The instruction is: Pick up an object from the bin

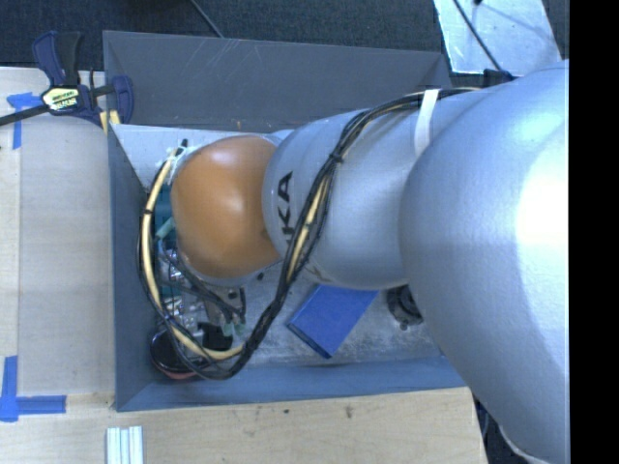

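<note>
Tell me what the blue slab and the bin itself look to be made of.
Blue slab: matte, flat-faced with crisp edges, probably foam or plastic; the look leaves it open. Bin: grey sheet metal, dull finish, faint scratches on its far wall.

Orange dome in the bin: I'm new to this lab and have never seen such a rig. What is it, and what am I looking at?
One camera looks down on a grey metal bin. The silver shape from the right is a robot arm; the orange dome is a cover on its wrist, ringed by cables, not a loose thing. Below it, low at the bin's left, sits the gripper; whether it holds anything is hidden. On the floor lie a flat blue block, a dark thing beside the arm, and a dark round thing in the lower-left corner.
</note>
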Robot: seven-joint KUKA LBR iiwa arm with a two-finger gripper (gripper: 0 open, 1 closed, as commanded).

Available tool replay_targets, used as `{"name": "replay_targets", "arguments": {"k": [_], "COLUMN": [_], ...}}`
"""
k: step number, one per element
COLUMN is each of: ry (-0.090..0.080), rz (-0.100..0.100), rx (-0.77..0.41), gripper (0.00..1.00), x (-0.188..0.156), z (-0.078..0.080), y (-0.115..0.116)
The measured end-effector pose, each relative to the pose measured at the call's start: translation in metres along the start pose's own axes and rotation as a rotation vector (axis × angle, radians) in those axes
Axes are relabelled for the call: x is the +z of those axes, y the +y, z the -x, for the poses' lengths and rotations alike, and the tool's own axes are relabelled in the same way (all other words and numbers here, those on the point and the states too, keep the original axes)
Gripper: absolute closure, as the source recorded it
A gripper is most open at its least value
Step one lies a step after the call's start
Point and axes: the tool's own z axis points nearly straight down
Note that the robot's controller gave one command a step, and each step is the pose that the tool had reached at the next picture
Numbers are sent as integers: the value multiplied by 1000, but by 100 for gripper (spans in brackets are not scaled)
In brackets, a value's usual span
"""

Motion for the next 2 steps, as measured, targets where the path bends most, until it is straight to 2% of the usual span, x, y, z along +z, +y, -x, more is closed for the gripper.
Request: {"name": "replay_targets", "arguments": {"k": [1, 2], "ry": [0, -7], "rz": [-1, 0], "rx": [-373, -204], "gripper": [0, 0], "x": [21, 69], "z": [-10, -12], "y": [-17, -41]}}
